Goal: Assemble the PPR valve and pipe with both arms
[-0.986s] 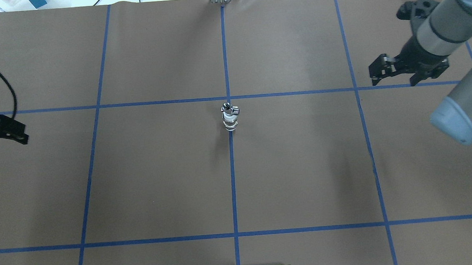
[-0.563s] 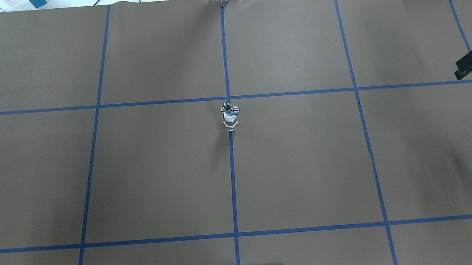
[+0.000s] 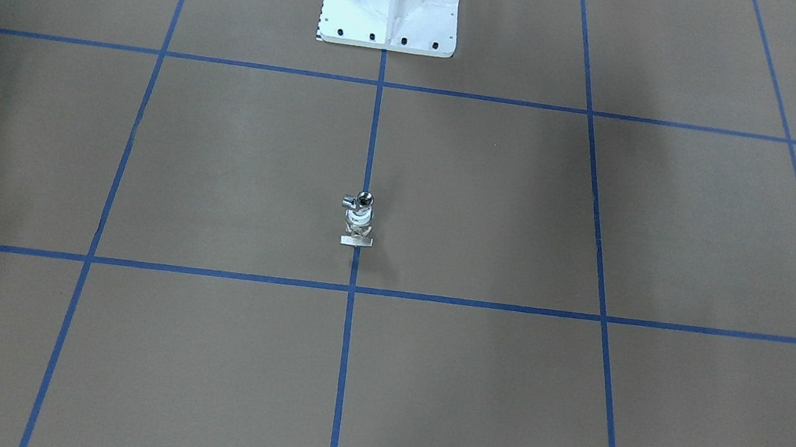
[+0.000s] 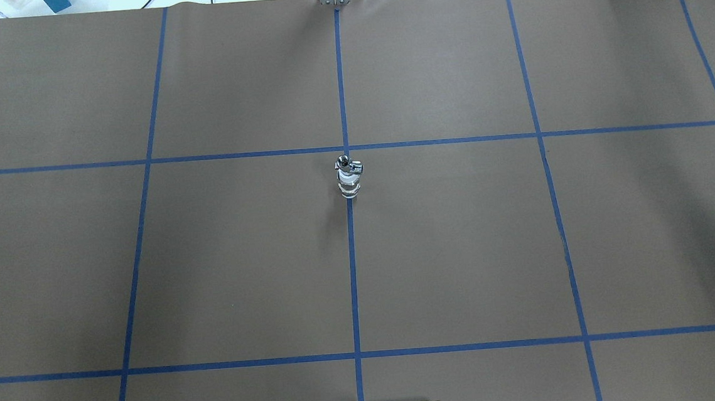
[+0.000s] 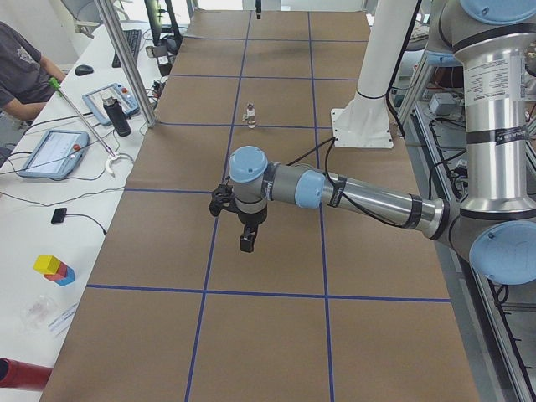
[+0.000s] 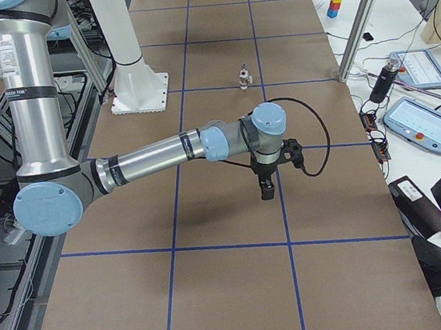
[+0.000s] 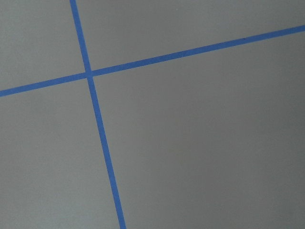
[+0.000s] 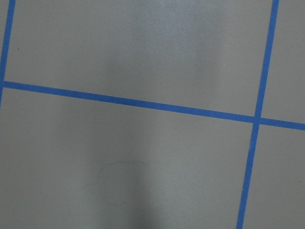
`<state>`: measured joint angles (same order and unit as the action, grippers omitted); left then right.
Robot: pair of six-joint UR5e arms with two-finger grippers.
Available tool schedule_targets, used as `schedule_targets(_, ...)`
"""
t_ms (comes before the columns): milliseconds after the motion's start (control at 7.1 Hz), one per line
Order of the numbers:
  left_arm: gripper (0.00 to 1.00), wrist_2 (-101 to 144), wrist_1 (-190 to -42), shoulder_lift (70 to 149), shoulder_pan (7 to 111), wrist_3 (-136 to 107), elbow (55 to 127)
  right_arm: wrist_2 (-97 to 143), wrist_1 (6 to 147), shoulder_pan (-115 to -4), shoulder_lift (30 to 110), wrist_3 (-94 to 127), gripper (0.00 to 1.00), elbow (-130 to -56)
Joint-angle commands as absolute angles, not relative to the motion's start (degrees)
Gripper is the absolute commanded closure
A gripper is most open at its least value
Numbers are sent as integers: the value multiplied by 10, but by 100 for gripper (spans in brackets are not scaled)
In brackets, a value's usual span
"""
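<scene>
though blue-lined, brown tabletop [image 4: 461, 250] beside desks [image 5: 33, 239]

One camera sits high behind the robot [image 5: 494, 100] and looks down on the table [image 4: 461, 250]. Another faces the robot from across it. Both see the PPR valve [image 4: 349, 185] and pipe [image 4: 345, 162] in the middle. Two side cameras look along the table from its ends. The wrist cameras look down close at blue tape lines [image 7: 102, 143].
</scene>
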<state>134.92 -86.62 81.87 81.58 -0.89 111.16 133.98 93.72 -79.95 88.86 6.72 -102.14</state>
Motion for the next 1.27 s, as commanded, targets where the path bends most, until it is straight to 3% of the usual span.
schedule_targets(0, 0, 1349, -862, 818, 823, -11, 1104, 1342, 937, -816, 896, 62, 0, -1023)
schedule_targets(282, 0, 1423, -873, 819, 870, -7, 1042, 1342, 937, -825, 903, 62, 0, -1021)
schedule_targets(1127, 0, 1375, -883, 828, 870, -8, 1051, 1345, 936, -857, 906, 61, 0, -1029)
